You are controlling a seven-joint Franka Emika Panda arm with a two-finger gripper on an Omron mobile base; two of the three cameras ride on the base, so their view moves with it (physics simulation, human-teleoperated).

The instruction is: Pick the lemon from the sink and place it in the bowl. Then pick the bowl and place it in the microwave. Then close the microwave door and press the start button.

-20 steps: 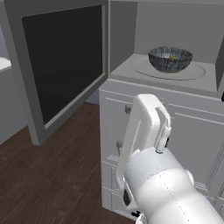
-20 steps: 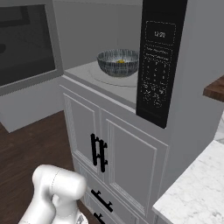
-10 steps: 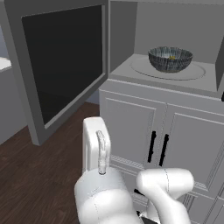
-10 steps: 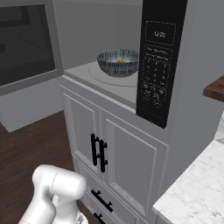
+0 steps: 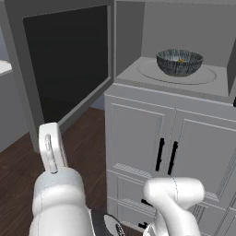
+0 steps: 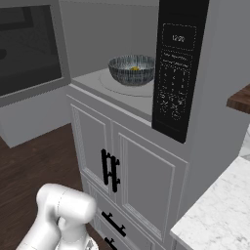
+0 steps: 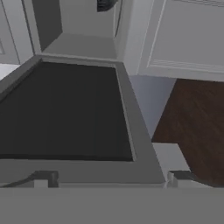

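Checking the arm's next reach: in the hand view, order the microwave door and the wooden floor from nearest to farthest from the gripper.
1. Microwave door: directly ahead of the open gripper.
2. Wooden floor: right, beyond the door.

I am in a home kitchen. A built-in microwave (image 6: 146,73) sits in front of me above pale cabinet doors (image 6: 122,166) with black handles, its door (image 5: 64,69) swung open and a keypad panel (image 6: 176,68) on its right. Dark wood floor (image 5: 87,133) runs below, and a marble countertop (image 6: 219,215) stands to my right.
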